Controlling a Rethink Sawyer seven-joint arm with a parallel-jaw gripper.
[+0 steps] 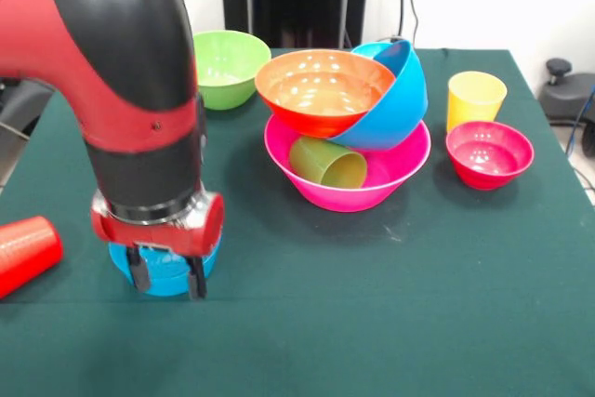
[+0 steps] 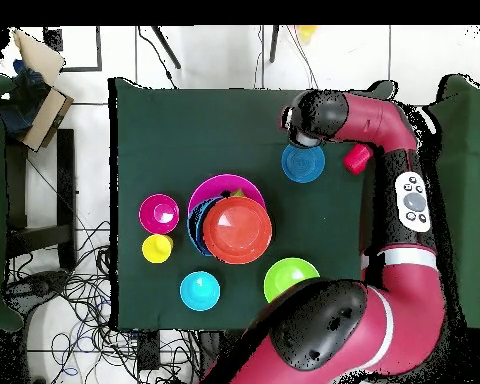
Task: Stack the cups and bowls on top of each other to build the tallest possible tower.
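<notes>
Dark green cloth-covered table, white wall behind, tiled floor with loose black cables in the overhead view.

Tower sits mid-table: biggest glossy pink plastic bowl as base, large blue bowl tilted on its side inside it, orange bowl leaning on top, green tumbler lying on its side in the pink bowl. Lopsided.

Lime green bowl is behind and beside the tower. Yellow tumbler upright, magenta-red small bowl just in front of it. Cyan small bowl peeks out behind the tower. Red tumbler lies on its side at the table edge.

Red-black arm's gripper is down over the small translucent blue bowl, fingers apart, both by its near edge; contact unclear.
</notes>
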